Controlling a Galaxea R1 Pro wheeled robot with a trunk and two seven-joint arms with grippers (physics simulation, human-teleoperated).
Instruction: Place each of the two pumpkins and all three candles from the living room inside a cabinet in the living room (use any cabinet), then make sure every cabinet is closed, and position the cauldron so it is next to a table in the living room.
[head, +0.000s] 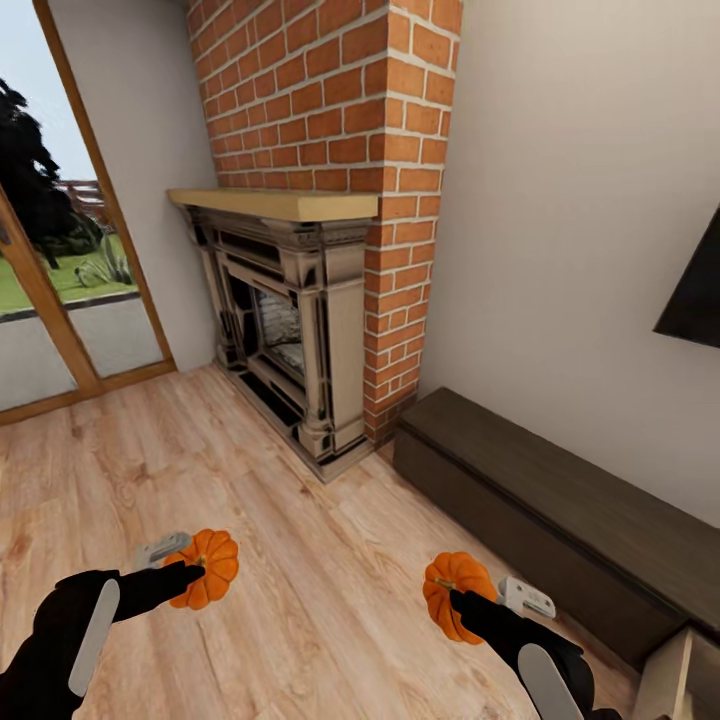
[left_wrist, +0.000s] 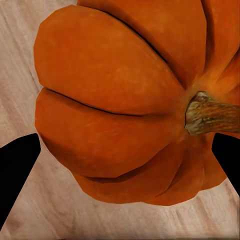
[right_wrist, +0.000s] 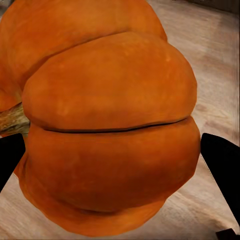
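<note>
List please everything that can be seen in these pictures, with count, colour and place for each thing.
pumpkins: two, bright orange; one in the left claw, one in the right claw, both above the floor
cabinet: one, dark brown, long and low, along the right wall
fireplace: one, red brick chimney, pale mantel, dark metal-look surround, at the room's far end
floor: light wood planks
glass door: one, wooden frame, at left, greenery outside
dark screen: one, black, on the right wall above the cabinet
left claw: black, shut on a pumpkin
right claw: black, shut on a pumpkin
</note>
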